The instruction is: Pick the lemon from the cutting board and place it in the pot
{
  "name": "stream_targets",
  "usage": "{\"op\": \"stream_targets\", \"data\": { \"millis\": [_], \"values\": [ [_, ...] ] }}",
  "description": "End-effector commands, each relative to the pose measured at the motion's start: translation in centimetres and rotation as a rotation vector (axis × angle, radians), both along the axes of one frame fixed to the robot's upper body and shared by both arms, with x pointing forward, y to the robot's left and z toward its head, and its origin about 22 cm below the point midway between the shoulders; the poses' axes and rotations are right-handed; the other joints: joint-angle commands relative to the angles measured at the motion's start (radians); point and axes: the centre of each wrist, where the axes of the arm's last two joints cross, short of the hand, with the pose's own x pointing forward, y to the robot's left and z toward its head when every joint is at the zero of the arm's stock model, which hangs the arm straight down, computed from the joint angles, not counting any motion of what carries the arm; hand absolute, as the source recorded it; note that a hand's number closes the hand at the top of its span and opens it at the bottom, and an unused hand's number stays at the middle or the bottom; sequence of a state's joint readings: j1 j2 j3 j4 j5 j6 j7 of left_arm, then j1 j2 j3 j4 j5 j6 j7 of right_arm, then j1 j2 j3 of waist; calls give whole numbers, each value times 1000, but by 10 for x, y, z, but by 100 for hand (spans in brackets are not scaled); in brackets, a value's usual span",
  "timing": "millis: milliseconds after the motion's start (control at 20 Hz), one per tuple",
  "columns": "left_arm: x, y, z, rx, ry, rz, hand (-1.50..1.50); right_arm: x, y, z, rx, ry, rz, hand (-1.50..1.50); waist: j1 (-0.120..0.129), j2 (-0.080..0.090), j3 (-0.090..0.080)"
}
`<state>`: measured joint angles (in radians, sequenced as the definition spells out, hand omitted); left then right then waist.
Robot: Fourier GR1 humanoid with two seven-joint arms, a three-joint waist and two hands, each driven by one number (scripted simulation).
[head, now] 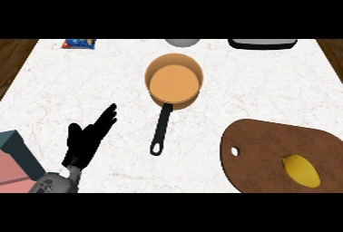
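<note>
Our black left hand (pixel 85 138) rests spread, holding nothing — the small, firm, smooth-skinned yellow lemon (pixel 301 171) lies well to its right on the brown wooden cutting board (pixel 258 142); we judge a wrap round its middle best.

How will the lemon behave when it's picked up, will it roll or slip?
The lemon looks oval and smooth, so a nudge would probably roll it across the flat cutting board. It appears rigid, so it likely keeps its shape in a hand. Its rounded skin may slide between fingers unless they curl around it.

Head view, steeply down onto counter (pixel 100 81)
</note>
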<state>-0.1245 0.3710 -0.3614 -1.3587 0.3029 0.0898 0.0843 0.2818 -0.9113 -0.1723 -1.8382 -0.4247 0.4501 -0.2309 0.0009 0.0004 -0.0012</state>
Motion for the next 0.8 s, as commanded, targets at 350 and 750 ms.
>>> {"op": "stream_targets", "data": {
  "millis": [350, 750],
  "values": [
    [8, -13, 1, -1, 18, -10, 0, 9, 30, -67, -303, 269, 175, -150, 4, 1, 2],
    [12, -15, -5, -7, 5, -5, 0, 28, 0, -92, -262, 171, 86, -150, -5, 0, 1]
  ]
}}
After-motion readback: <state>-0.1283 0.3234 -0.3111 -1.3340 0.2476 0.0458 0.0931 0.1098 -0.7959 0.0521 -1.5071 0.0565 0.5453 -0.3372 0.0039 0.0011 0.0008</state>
